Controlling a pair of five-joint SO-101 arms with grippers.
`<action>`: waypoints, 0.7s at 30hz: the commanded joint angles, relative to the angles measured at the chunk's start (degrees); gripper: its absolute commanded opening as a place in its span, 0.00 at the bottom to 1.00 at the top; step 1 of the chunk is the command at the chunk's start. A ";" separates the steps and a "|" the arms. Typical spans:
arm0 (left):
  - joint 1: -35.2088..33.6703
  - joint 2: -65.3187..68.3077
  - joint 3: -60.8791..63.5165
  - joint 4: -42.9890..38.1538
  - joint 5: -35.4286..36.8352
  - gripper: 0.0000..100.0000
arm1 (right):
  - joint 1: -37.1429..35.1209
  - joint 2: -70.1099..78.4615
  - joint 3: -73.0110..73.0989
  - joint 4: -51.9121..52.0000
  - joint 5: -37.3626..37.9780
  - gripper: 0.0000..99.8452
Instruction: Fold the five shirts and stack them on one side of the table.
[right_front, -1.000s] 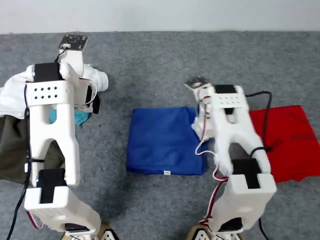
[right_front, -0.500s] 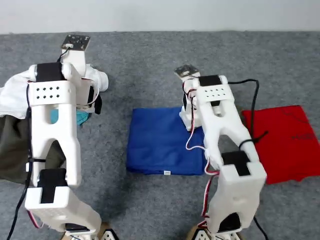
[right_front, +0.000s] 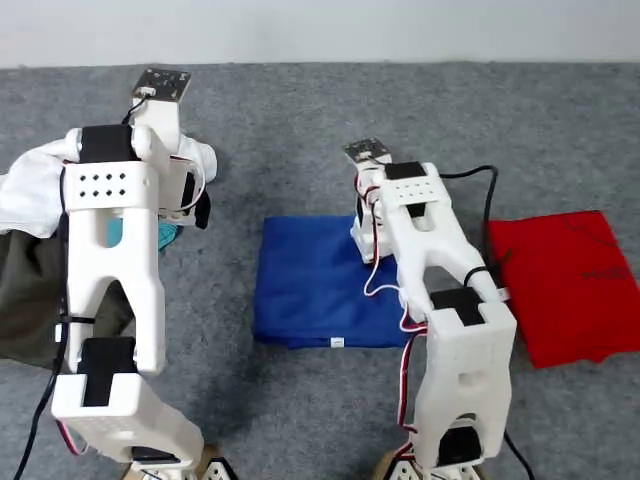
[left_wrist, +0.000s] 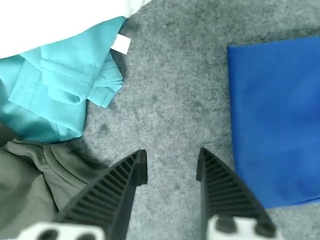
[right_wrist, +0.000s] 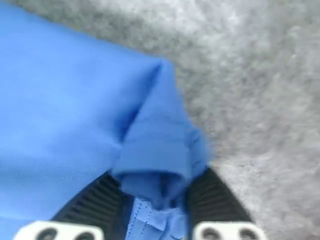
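Note:
A blue shirt (right_front: 310, 285) lies folded flat in the middle of the grey table (right_front: 300, 130). My right gripper (right_front: 366, 238) (right_wrist: 160, 192) is at its far right corner, closing on a bunched fold of the blue shirt (right_wrist: 75, 110). A red shirt (right_front: 565, 285) lies flat at the right. On the left, white (right_front: 30, 185), teal (right_front: 165, 236) and olive (right_front: 25, 300) shirts lie in a loose heap. My left gripper (right_front: 192, 212) (left_wrist: 172, 159) hangs open over bare carpet, between the teal shirt (left_wrist: 55, 100) and the blue shirt (left_wrist: 275, 120).
The white shirt (left_wrist: 60, 20) overlaps the teal one, and the olive shirt (left_wrist: 30, 185) lies beside my left gripper's finger. A pale wall (right_front: 320, 30) borders the table's far edge. Bare carpet stretches along the far side and between the heap and the blue shirt.
My right arm has swung left and down to the blue shirt's corner, uncovering more of the red shirt. The left arm has shifted only slightly.

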 joint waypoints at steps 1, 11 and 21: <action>0.09 -2.73 -0.13 -0.44 -0.53 0.17 | 1.71 1.89 -0.62 -0.31 -0.26 0.01; 0.26 -2.73 -0.13 -0.44 -0.53 0.17 | 12.35 -9.01 -2.37 -0.31 -1.93 0.01; 0.35 -2.73 -0.13 -0.44 -0.53 0.17 | 24.22 -24.48 -2.46 3.91 -9.85 0.01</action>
